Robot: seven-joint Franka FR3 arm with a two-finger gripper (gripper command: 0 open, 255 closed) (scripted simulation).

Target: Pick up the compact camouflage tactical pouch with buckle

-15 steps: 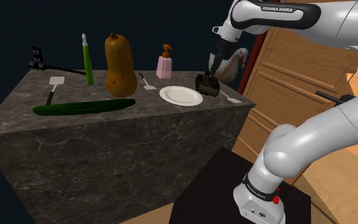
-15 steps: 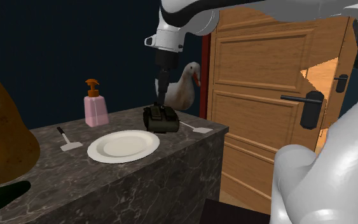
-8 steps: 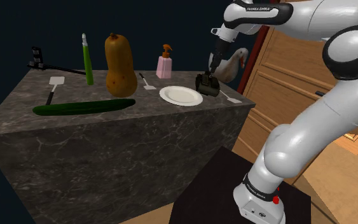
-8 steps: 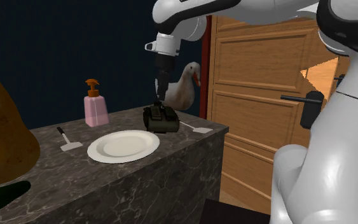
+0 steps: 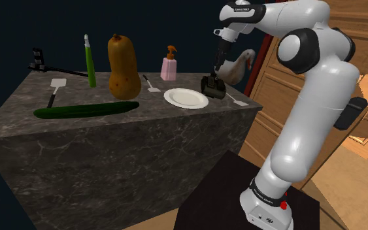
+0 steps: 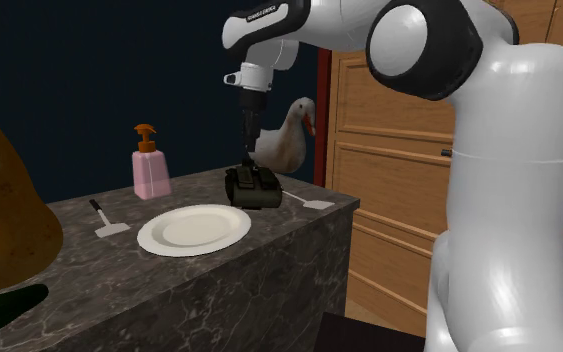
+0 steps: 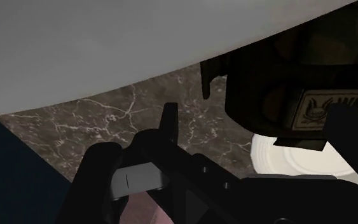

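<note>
At desk (image 5: 110,147) end, just beside white plate (image 5: 185,98): dark camouflage pouch (image 5: 213,87). End effector (image 5: 217,70) poised over pouch top; spread cannot tell. Best approach: centre over body, descend straight, clamp narrow sides, avoid plate.

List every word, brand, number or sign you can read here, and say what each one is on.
"WARR": on the pale patch of the camouflage pouch, next to a small emblem. The rest of the word is cut off at the picture's edge.
Lettering on the arm's upper link: too small to read.
Lettering on the arm's base: too small to read.
</note>
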